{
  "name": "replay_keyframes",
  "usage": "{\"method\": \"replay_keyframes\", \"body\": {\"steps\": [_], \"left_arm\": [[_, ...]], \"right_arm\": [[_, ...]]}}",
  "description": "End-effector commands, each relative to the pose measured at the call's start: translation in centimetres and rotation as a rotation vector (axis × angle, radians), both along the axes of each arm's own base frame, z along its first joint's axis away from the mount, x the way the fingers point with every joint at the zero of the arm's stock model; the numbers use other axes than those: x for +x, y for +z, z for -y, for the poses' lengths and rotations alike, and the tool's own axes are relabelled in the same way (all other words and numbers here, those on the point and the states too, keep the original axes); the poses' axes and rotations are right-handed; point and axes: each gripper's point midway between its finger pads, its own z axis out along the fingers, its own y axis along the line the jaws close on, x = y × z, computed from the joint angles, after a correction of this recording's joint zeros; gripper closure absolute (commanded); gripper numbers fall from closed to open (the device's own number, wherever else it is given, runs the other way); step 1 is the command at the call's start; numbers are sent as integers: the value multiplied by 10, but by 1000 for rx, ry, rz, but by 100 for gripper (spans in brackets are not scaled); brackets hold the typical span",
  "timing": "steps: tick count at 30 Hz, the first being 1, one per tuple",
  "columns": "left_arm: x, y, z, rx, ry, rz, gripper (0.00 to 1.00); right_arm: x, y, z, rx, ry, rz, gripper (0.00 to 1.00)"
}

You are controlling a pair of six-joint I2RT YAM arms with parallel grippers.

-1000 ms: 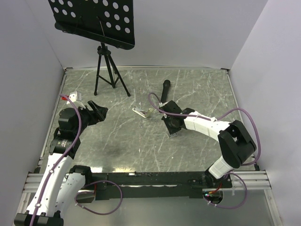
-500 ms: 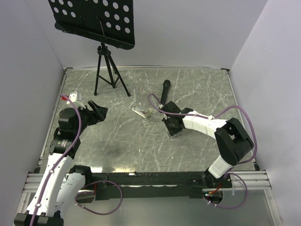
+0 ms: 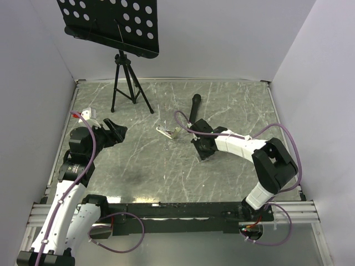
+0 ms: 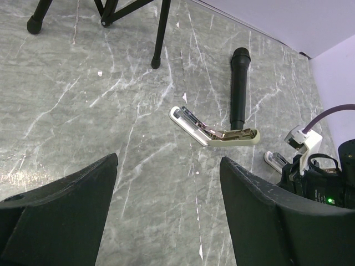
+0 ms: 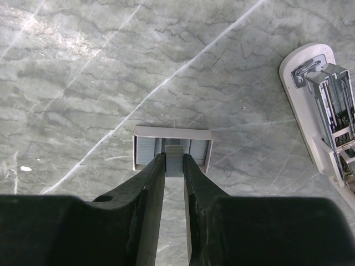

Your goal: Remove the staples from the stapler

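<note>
1. The left pincer point(image 3: 115, 132) hangs over the left side of the table point(image 3: 155, 177). Its jaws are spread wide with nothing between them, and its two dark fingers point(image 4: 61, 216) frame the wrist view.
2. One stand point(image 3: 131, 83) sits on three legs at the far left, with one black perforated panel point(image 3: 111, 22) on top of it.
3. One stapler point(image 3: 168, 132) lies near the middle of the table, hinged wide open with its metal channel facing up. It is apart from both pincers.
4. One black microphone point(image 3: 193, 106) lies flat beyond the stapler and slightly right of it. Its near end is just beside the stapler's right end.
5. The right pincer point(image 5: 173, 158) is low over the table, right of the stapler and nearer. Its jaws are closed to a narrow slit on one short grey strip of staples, at the middle of one small open box of staples. The box lies flat on the tabletop, near the stapler but apart from it.
6. White walls bound the table on the left, far and right sides, and the two arm bases sit along the near edge. Bare tabletop shows in the near centre between the arms and across the far right.
</note>
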Motion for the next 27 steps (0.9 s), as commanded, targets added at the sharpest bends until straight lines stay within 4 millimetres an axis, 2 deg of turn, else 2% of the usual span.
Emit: {"method": "replay_keyframes", "body": {"steps": [1,27], "left_arm": [[1,22,0,-2,1,59,21],[1,22,-1,-1,4,57,21]], "right_arm": [[9,6,-1,-3,0,12,73],[12,9,-5,15,8,18,68]]}}
